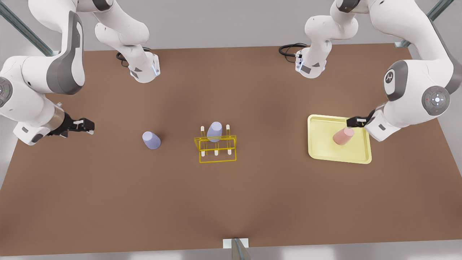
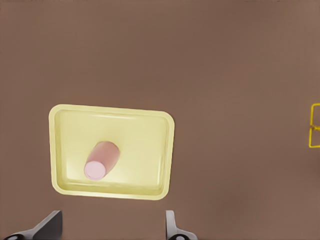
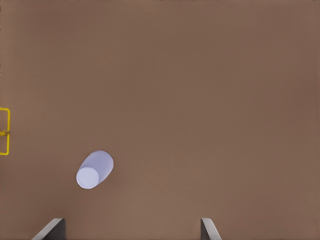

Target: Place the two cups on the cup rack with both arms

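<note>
The left wrist view looks down on the salmon-pink tapered cup in the pale yellow flat square tray, so the left gripper is the one at the front view's right. It hangs over the tray's far edge, fingers spread wide, nothing between them. The pink cup sits just below and in front of that gripper, its body appearing tilted, long axis running roughly toward the gripper.

The right gripper is at the front view's left, well apart from its target, held high and pointing down over the brown bench. Its fingers are also spread, empty. The loose pale lavender tapered cup stands on the bench between this gripper and the bright-yellow thin-wire cup rack, base uppermost as far as can be judged. In the right wrist view the lavender cup lies ahead of the gripper, offset toward one finger, not centred.

A second lavender cup already sits over a white-tipped peg at the rack's rear row.

Key relation: each cup is nearest its own arm. Judgement: left gripper needs mainly a descent and slight re-centring; right gripper needs a longer lateral approach first. Risk: tapered walls may slip if pinched too high.
</note>
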Robot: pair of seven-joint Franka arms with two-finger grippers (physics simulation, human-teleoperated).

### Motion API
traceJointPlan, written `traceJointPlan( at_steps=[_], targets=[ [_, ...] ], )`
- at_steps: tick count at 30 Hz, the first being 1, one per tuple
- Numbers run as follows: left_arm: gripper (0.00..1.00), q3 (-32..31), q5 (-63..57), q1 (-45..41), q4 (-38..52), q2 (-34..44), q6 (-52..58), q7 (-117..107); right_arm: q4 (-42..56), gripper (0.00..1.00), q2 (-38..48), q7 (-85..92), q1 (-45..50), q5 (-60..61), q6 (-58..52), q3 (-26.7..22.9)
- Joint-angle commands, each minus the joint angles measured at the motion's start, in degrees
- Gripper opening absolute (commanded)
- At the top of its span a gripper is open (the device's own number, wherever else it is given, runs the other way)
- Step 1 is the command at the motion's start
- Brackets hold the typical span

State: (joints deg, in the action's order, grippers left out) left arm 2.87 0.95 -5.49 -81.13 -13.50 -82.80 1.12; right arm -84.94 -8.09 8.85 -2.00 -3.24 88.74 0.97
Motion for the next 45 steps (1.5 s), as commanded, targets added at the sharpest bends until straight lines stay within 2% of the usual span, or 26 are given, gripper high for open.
traceJointPlan(
  at_steps=[1, 3, 4, 5, 7, 9, 12, 14, 18, 21, 25, 32, 35, 45],
  targets=[
    [1.0, 0.0, 0.1, 0.0, -0.1, 0.0, -3.1, 0.6, -0.1, 1.0, 0.0, 4.6, -0.1, 0.4, 2.8, 0.0],
    [1.0, 2.6, 0.2, 0.1, -4.8, -0.2, -7.3, 0.6, -0.2, 1.0, -0.7, 4.6, 0.5, 0.2, 2.8, 0.2],
    [1.0, 4.2, 0.2, 0.1, -15.5, -0.1, -19.2, 5.6, -1.1, 1.0, -3.6, 4.5, 1.8, 1.2, 4.7, 0.4],
    [1.0, 5.5, 0.1, 0.2, -21.7, 0.0, -26.3, 10.0, -1.5, 1.0, -6.3, 0.2, 3.5, 1.0, 7.0, 0.4],
    [1.0, 9.2, 0.1, 0.3, -29.3, 0.1, -34.1, 17.1, -8.3, 1.0, -6.9, -7.8, 7.0, 0.5, 15.9, 0.4],
    [1.0, 9.3, 0.0, 0.5, -35.0, 0.0, -39.7, 17.2, -17.3, 1.0, -6.4, -7.8, 7.1, 0.9, 28.2, 0.4],
    [1.0, 10.1, 0.0, 0.5, -39.5, -0.1, -43.0, 18.7, -25.4, 1.0, -4.5, -7.9, 7.8, 1.1, 39.2, 0.5],
    [1.0, 10.8, 0.0, 0.6, -42.3, -0.2, -47.5, 18.9, -31.2, 1.0, -2.5, -8.8, 8.1, 1.1, 42.9, 0.8],
    [1.0, 11.3, 0.0, 1.0, -44.5, -1.1, -48.2, 18.9, -40.3, 1.0, -1.6, -13.7, 10.3, 1.2, 54.4, 0.8],
    [1.0, 11.4, 0.0, 0.9, -48.1, -1.3, -48.2, 18.8, -42.1, 1.0, -1.8, -17.5, 11.8, 1.2, 56.1, 0.8],
    [1.0, 11.8, 0.0, 1.1, -48.1, -3.5, -49.3, 18.7, -47.9, 1.0, -0.3, -17.5, 11.8, 1.2, 61.6, 0.8],
    [1.0, 11.8, 0.3, 1.1, -48.4, -6.4, -53.2, 18.7, -54.5, 1.0, 1.1, -17.5, 11.8, 1.2, 66.1, 0.8],
    [0.97, 11.8, 0.4, 1.0, -48.4, -6.2, -52.7, 18.7, -54.9, 1.0, -0.1, -17.5, 11.9, 1.1, 67.2, 0.8],
    [0.97, 11.7, 0.4, 0.9, -47.2, -5.5, -52.6, 18.7, -58.4, 1.0, -1.5, -17.5, 12.2, 1.1, 68.5, 0.7]
  ],
)
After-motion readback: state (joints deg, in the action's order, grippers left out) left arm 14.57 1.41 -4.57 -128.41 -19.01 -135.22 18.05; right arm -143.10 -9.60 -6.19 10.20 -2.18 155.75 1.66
